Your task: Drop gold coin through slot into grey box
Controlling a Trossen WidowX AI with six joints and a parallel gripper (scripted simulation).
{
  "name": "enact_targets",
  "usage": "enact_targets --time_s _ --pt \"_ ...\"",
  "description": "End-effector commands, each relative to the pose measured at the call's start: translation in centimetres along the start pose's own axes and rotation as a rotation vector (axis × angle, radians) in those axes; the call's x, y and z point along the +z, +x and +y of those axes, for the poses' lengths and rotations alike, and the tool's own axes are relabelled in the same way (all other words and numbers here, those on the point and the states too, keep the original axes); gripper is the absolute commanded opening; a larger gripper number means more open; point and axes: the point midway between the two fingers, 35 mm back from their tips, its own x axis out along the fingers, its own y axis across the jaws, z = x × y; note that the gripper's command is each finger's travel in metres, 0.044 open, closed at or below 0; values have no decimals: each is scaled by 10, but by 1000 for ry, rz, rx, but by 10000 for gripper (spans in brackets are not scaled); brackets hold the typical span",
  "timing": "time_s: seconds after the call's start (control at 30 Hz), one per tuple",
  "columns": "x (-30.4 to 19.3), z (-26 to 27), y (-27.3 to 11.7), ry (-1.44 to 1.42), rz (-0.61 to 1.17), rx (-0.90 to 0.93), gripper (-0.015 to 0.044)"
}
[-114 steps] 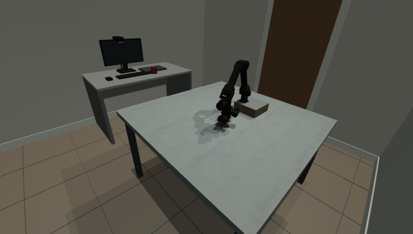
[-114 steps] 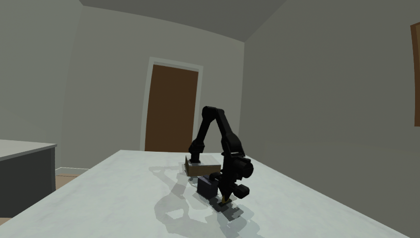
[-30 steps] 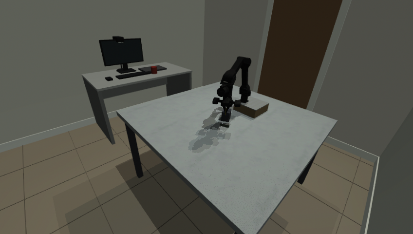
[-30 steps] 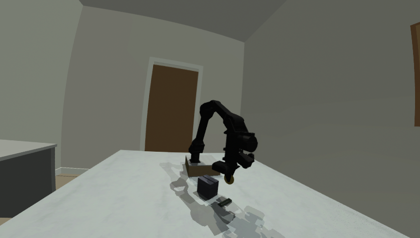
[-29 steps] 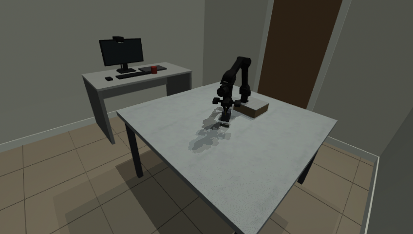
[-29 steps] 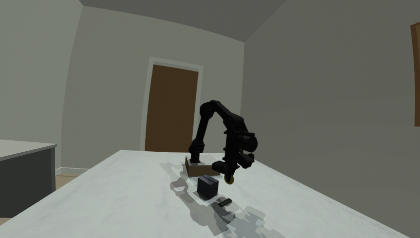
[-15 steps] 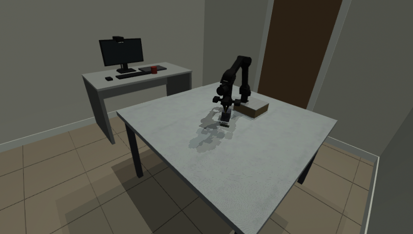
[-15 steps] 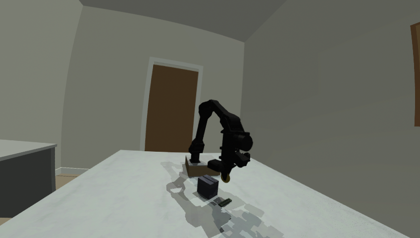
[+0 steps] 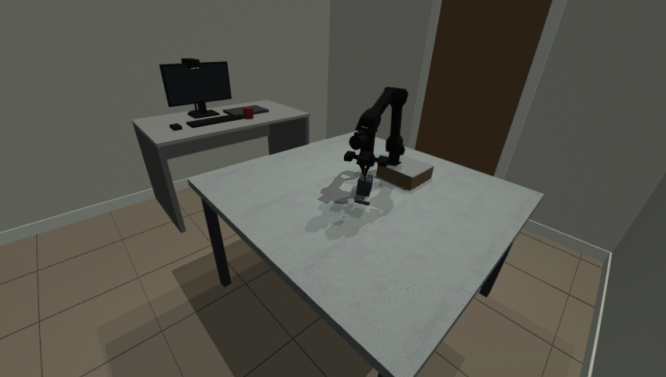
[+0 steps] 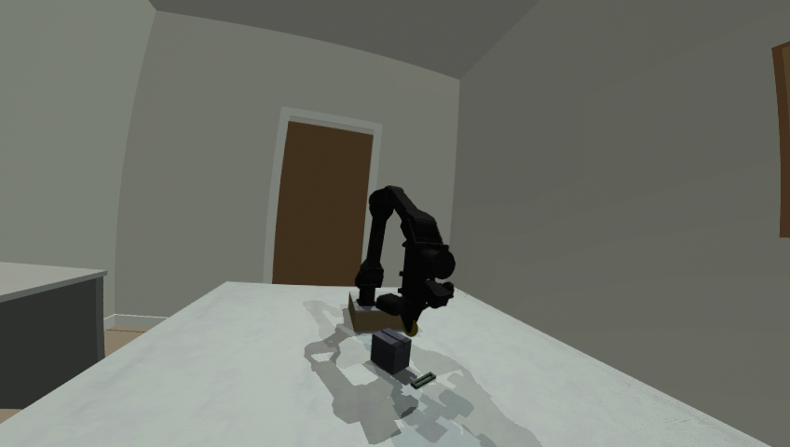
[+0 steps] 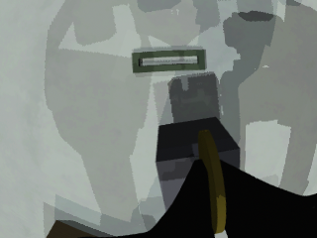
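Pinching: the gripper [image 9: 364, 173] [image 10: 410, 326] [image 11: 205, 166] was nearly closed, clasping the coin.
Gold coin [image 9: 364, 170] [image 10: 412, 331] [image 11: 212, 178]: it was on edge, outside the grey box [image 9: 364, 188] [image 10: 389, 352] [image 11: 183, 139], near its lid.
Green holder [image 9: 361, 203] [image 10: 416, 383] [image 11: 136, 62]: it lay near the box.

The robot has one black arm [image 9: 374, 111] [image 10: 410, 215]. From its foot, the lower part goes up almost straight to a high bend. After this bend, the upper part goes down in a slope to the wrist [image 9: 367, 140] [image 10: 413, 265], and below it the end effector [image 9: 364, 171] [image 10: 410, 329] [image 11: 205, 166] is pointing downward. It is above the desk and does not touch it. Its two fingers are closed together on a thin thing, with a very narrow space between them.
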Motion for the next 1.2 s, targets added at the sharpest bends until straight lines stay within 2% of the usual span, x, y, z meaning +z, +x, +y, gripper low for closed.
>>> enact_targets --time_s 0.0,0.57,1.17 --pt "-11 -1 0 -4 0 -4 0" --pt "-54 -1 4 -4 3 -4 0" --pt "-52 -1 5 -2 6 0 0"
